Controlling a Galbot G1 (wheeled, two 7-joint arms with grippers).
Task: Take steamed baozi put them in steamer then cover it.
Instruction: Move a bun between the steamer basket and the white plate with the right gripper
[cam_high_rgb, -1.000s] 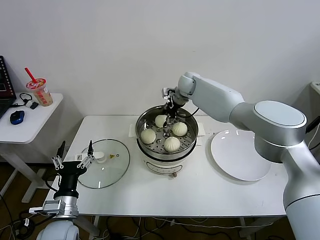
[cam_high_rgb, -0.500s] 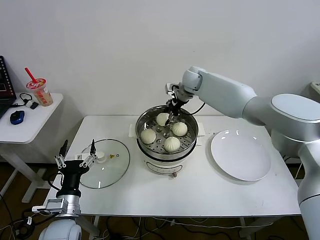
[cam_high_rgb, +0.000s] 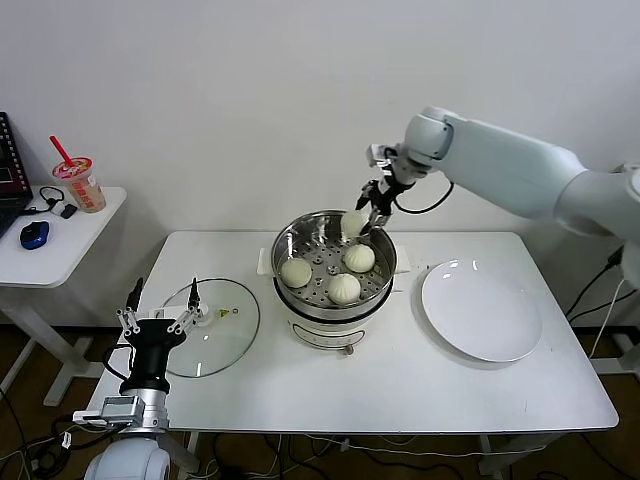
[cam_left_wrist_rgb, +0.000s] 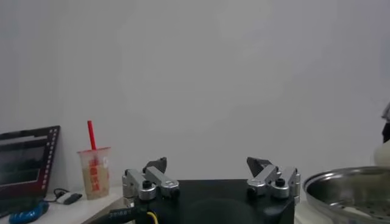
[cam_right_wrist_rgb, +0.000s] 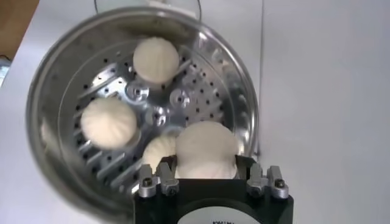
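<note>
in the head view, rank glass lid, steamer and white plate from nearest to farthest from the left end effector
1. Glass lid: right beside the left end effector, at the table's left end.
2. Steamer: table centre.
3. White plate: far right.

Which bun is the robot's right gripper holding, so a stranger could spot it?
Find the steamer mid-table. Above its back rim, the right gripper is shut on one baozi. Unlike the three buns on the tray, it hangs in the air.

right hand (cam_high_rgb: 366, 218) — bun (cam_high_rgb: 354, 222) above steamer (cam_high_rgb: 300, 240)
</note>
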